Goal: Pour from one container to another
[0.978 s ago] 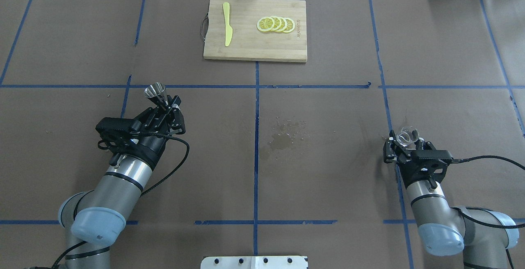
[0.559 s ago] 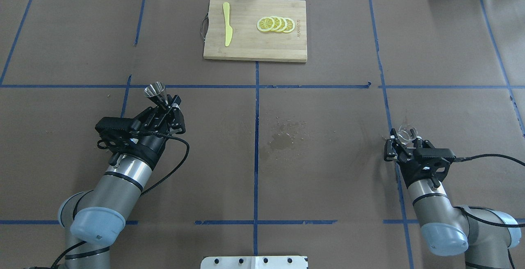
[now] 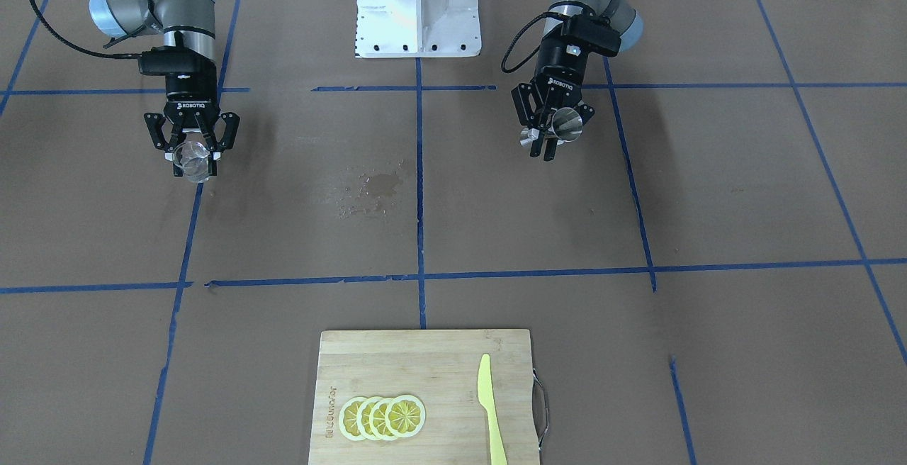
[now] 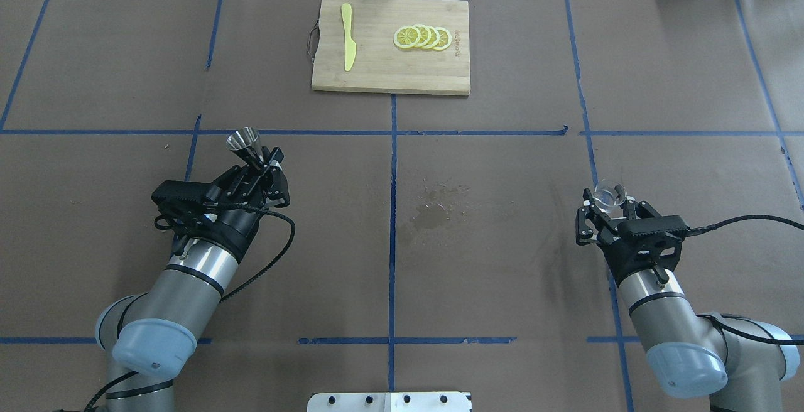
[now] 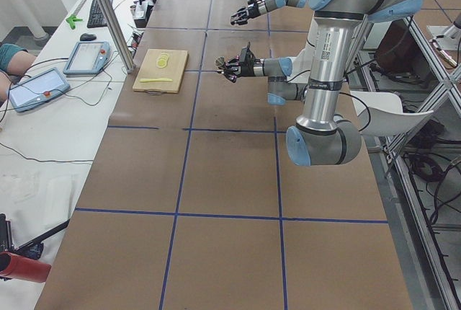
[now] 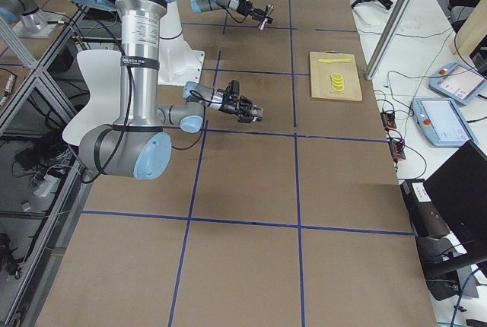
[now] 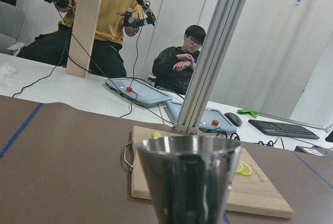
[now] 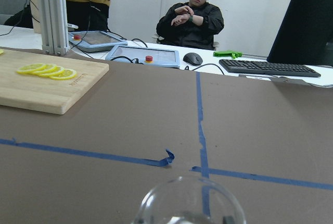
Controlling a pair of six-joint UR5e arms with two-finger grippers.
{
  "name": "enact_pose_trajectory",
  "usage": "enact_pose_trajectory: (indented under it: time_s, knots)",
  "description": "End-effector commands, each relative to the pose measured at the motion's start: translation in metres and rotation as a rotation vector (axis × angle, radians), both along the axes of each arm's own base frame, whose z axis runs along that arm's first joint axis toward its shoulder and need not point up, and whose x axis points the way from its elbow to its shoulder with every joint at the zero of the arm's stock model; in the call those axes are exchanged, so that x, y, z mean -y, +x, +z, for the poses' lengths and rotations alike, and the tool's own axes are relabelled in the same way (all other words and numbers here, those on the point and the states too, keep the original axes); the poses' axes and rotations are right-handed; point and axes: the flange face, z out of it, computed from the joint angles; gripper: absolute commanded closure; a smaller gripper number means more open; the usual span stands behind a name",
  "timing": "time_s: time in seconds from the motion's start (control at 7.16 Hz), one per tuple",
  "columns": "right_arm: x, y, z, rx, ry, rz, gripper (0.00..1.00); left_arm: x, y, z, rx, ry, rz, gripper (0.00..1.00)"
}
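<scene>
My left gripper (image 4: pixel 260 162) is shut on the waist of the steel jigger (image 4: pixel 244 140), which is held off the table and tilted away from the arm. In the front-facing view the jigger (image 3: pixel 567 125) shows its open cone in that gripper (image 3: pixel 549 142). It fills the bottom of the left wrist view (image 7: pixel 187 179). My right gripper (image 4: pixel 608 203) is shut on the clear glass cup (image 4: pixel 608 194), also seen in the front-facing view (image 3: pixel 192 160). Only the cup's rim (image 8: pixel 188 203) shows in the right wrist view. The two grippers are far apart.
A wooden cutting board (image 4: pixel 377 79) at the table's far middle carries lemon slices (image 4: pixel 422 37) and a yellow plastic knife (image 4: pixel 347 36). A wet stain (image 4: pixel 433 210) marks the brown paper between the arms. People are beyond the table's far edge.
My right gripper has carried the glass cup forward and a little leftward. My left gripper has shifted slightly to the right with the jigger still in it.
</scene>
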Motion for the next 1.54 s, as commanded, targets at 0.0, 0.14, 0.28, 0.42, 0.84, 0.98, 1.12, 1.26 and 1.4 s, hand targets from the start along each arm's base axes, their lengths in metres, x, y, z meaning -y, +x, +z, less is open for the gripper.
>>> enact_pose_trajectory:
  time_s: [0.0, 0.14, 0.28, 0.42, 0.84, 0.98, 1.12, 1.26, 1.4]
  knots:
    - [-0.001, -0.003, -0.043, -0.044, 0.059, -0.053, 1.0, -0.025, 0.032, -0.012, -0.006, 0.005, 0.134, 1.0]
    - [0.0, -0.011, -0.066, -0.016, 0.066, -0.085, 1.0, -0.03, 0.038, -0.026, 0.122, 0.108, 0.212, 1.0]
    - [0.002, -0.023, -0.092, -0.024, 0.094, -0.116, 1.0, -0.034, 0.04, -0.054, 0.143, 0.211, 0.259, 1.0]
    - [0.002, -0.037, -0.118, -0.013, 0.117, -0.15, 1.0, -0.034, 0.046, -0.066, 0.154, 0.243, 0.277, 1.0]
    - [0.02, -0.057, -0.183, -0.072, 0.207, -0.291, 1.0, -0.036, 0.048, -0.111, 0.149, 0.473, 0.435, 1.0]
    - [0.035, -0.051, -0.189, -0.111, 0.227, -0.336, 1.0, -0.031, 0.043, -0.112, 0.155, 0.509, 0.451, 1.0]
    - [0.045, -0.044, -0.193, -0.142, 0.249, -0.358, 1.0, -0.029, 0.047, -0.107, 0.163, 0.507, 0.455, 1.0]
    - [0.047, -0.037, -0.199, -0.132, 0.255, -0.351, 1.0, -0.026, 0.053, -0.097, 0.172, 0.503, 0.455, 1.0]
    - [0.046, -0.033, -0.205, -0.123, 0.263, -0.349, 1.0, -0.024, 0.063, -0.085, 0.174, 0.502, 0.454, 1.0]
